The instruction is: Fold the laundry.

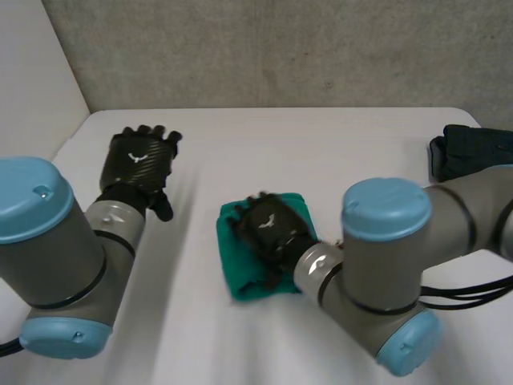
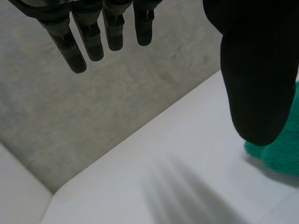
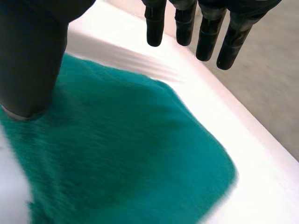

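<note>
A small green cloth (image 1: 240, 269) lies folded into a thick pad in the middle of the white table (image 1: 321, 152). My right hand (image 1: 268, 226) hovers over its middle, palm down and open. In the right wrist view the green cloth (image 3: 131, 154) spreads under the palm, with straight fingers (image 3: 208, 37) above it and nothing held. My left hand (image 1: 143, 160) is open over bare table well to the left of the cloth. In the left wrist view its fingers (image 2: 88, 37) hang straight, and an edge of the green cloth (image 2: 280, 154) shows beside the thumb.
A dark bundle of cloth (image 1: 469, 151) lies at the table's far right edge. A grey wall (image 1: 280, 48) runs behind the table. Bare white table surrounds the green cloth on all sides.
</note>
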You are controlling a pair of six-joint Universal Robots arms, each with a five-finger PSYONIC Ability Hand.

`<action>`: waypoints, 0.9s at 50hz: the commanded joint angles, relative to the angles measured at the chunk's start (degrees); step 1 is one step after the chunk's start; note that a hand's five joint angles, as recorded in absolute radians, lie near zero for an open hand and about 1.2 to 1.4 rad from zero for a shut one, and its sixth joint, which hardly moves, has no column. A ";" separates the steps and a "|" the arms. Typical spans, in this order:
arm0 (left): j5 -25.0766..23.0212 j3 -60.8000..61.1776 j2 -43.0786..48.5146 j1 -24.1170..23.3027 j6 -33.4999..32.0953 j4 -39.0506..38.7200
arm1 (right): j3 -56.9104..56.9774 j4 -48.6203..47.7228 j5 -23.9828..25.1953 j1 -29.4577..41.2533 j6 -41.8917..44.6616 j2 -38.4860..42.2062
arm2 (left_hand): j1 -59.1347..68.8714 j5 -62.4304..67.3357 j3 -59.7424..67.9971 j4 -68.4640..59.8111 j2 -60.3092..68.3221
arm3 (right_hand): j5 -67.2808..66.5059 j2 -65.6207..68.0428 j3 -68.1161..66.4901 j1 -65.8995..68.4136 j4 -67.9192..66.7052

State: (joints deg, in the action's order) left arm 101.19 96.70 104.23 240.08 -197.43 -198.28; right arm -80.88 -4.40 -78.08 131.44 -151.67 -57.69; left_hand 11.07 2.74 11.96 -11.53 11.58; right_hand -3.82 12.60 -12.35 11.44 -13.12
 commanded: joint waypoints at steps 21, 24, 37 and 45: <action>-4.07 -16.72 22.77 -8.84 9.08 15.91 | 7.14 9.41 6.37 -17.45 -18.93 9.52 | 0.99 -0.68 0.11 -0.53 0.49 | 3.82 -2.60 2.35 -1.44 3.12; -3.72 -16.63 23.65 -8.76 8.91 16.26 | 7.93 11.52 6.37 -17.45 -16.47 10.40 | 0.82 -0.85 -0.06 -0.37 0.32 | 3.82 -2.60 2.35 -1.44 3.12; -4.16 -17.33 19.61 -8.58 8.73 17.67 | 6.61 11.88 5.92 -17.10 -12.33 6.72 | -0.52 -2.19 -1.40 0.98 -1.02 | 3.82 -2.60 2.35 -1.44 3.12; -11.26 -17.07 8.98 -5.51 9.08 17.23 | -1.38 3.10 3.21 -17.89 -14.26 -4.35 | -0.86 -2.53 -1.74 1.32 -1.36 | 3.82 -2.60 2.35 -1.44 3.12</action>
State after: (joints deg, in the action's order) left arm 95.64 79.42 120.61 232.18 -188.64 -180.90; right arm -76.24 5.41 -72.47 113.93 -164.39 -54.50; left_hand 11.07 2.73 11.96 -11.53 11.59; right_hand -3.82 12.53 -12.28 8.87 -13.06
